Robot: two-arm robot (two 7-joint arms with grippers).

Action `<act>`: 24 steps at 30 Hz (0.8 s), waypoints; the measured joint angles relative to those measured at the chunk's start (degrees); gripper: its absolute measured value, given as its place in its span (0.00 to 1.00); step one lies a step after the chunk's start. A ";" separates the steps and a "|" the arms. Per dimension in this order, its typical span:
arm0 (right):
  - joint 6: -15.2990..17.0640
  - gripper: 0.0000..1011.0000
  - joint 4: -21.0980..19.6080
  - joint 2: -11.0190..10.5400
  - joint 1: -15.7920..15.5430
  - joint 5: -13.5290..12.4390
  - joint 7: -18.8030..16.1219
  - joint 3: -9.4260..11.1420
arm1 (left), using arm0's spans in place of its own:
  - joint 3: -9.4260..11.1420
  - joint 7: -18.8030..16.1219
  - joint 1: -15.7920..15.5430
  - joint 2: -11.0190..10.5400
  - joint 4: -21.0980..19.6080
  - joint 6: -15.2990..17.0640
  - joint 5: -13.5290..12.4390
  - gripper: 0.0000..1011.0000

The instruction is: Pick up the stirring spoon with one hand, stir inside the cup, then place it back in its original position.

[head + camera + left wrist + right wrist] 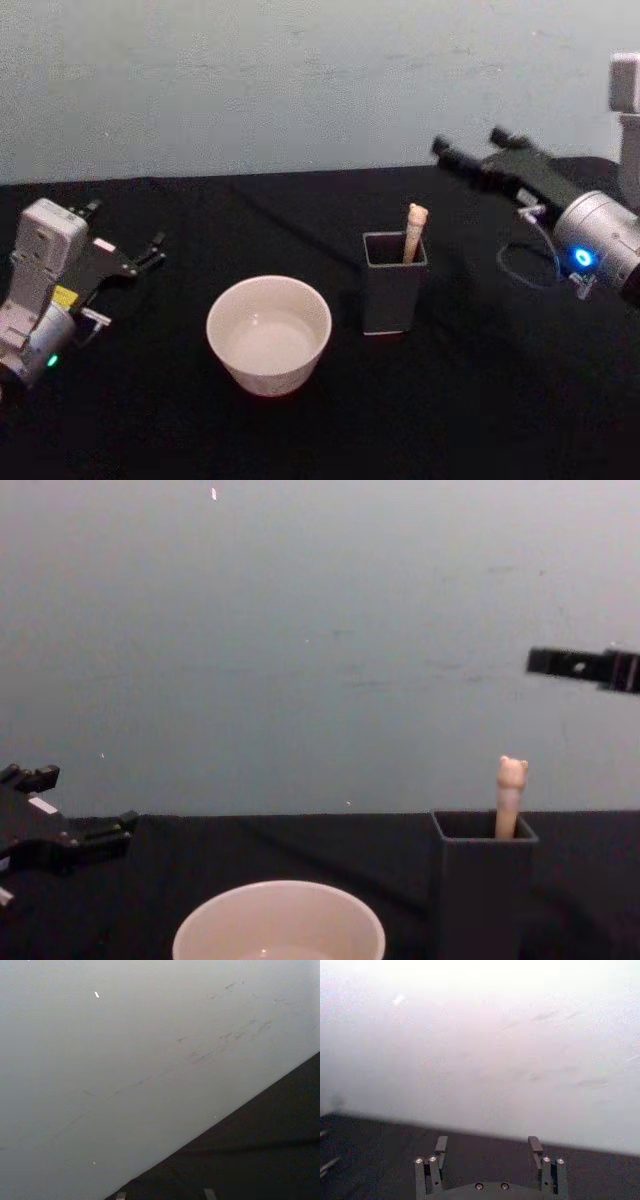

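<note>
Nearest the camera sits the cup, wide, round and cream-white, holding nothing. Just right of it the stirring spoon stands in the dark grey square holder, only its beige bear-topped handle showing. Both hands hover apart over the black worktop, fingers spread: left hand, right hand.

Pale grey-blue wall behind, plain, faintly scuffed; black cloth-covered table runs up to it; light even, soft shadows on cloth.
</note>
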State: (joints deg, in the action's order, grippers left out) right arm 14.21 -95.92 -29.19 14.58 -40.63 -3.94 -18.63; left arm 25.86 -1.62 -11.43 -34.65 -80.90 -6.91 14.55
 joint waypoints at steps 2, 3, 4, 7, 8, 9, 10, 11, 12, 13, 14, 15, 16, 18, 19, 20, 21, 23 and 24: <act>-4.08 0.99 0.92 1.90 -0.49 3.01 3.52 0.97 | 0.00 0.00 0.00 0.00 0.00 0.00 0.00 0.99; -5.20 0.99 1.39 2.38 -0.55 3.99 4.57 1.15 | 0.00 0.00 0.00 0.00 0.00 0.00 0.00 0.99; -6.82 0.99 2.50 3.10 -0.58 5.66 6.13 1.37 | 0.00 0.00 0.00 0.00 0.00 0.00 0.00 0.99; -8.52 0.99 4.29 3.66 -0.60 8.21 7.95 1.52 | 0.00 0.00 0.00 0.00 0.00 0.00 0.00 0.99; -9.03 0.99 5.49 3.69 -0.74 9.61 8.68 1.53 | 0.00 0.00 0.00 0.00 0.00 0.00 0.00 0.99; -9.17 0.99 6.08 3.67 -0.82 10.26 8.92 1.51 | 0.00 0.00 0.00 0.00 0.00 0.00 0.00 0.99; -9.24 0.99 7.15 3.49 -1.08 11.39 9.26 1.39 | 0.00 0.00 0.00 0.00 0.00 0.00 0.00 0.99; -9.27 0.99 7.56 3.36 -1.29 11.97 9.35 1.27 | 0.00 0.00 0.00 0.00 0.00 0.00 0.00 0.99; -9.32 0.99 7.97 3.24 -1.52 12.52 9.43 1.15 | 0.00 0.00 0.00 0.00 0.00 0.00 0.00 0.99; -9.37 0.99 8.36 3.11 -1.75 13.13 9.55 1.00 | 0.00 0.00 0.00 0.00 0.00 0.00 0.00 0.99; -9.41 0.99 8.72 3.00 -1.97 13.55 9.63 0.87 | 0.00 0.00 0.00 0.00 0.00 0.00 0.00 0.99; -9.47 0.99 9.44 2.81 -2.47 14.67 9.74 0.54 | 0.00 0.00 0.00 0.00 0.00 0.00 0.00 0.99; -9.47 0.99 9.75 2.74 -2.71 15.11 9.78 0.39 | 0.00 0.00 0.00 0.00 0.00 0.00 0.00 0.99; -9.44 0.99 10.24 2.62 -3.16 15.83 9.82 0.15 | 0.00 0.00 0.00 0.00 0.00 0.00 0.00 0.99; -9.23 0.99 10.65 2.57 -3.57 16.35 9.82 -0.04 | 0.00 0.00 0.00 0.00 0.00 0.00 0.00 0.99; -8.96 0.99 10.93 2.57 -3.88 16.78 9.78 -0.18 | 0.00 0.00 0.00 0.00 0.00 0.00 0.00 0.99; -8.96 0.99 10.93 2.57 -3.88 16.78 9.78 -0.18 | 0.00 0.00 0.00 0.00 0.00 0.00 0.00 0.99; -8.35 0.99 11.24 2.64 -4.23 17.34 9.60 -0.26 | 0.00 0.00 0.00 0.00 0.00 0.00 0.00 0.99; -8.20 0.99 11.30 2.69 -4.29 17.47 9.53 -0.26 | 0.00 0.00 0.00 0.00 0.00 0.00 0.00 0.99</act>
State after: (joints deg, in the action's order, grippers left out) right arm 6.01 -84.62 -26.49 10.30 -23.15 5.59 -18.89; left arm 25.86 -1.62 -11.43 -34.65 -80.90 -6.91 14.55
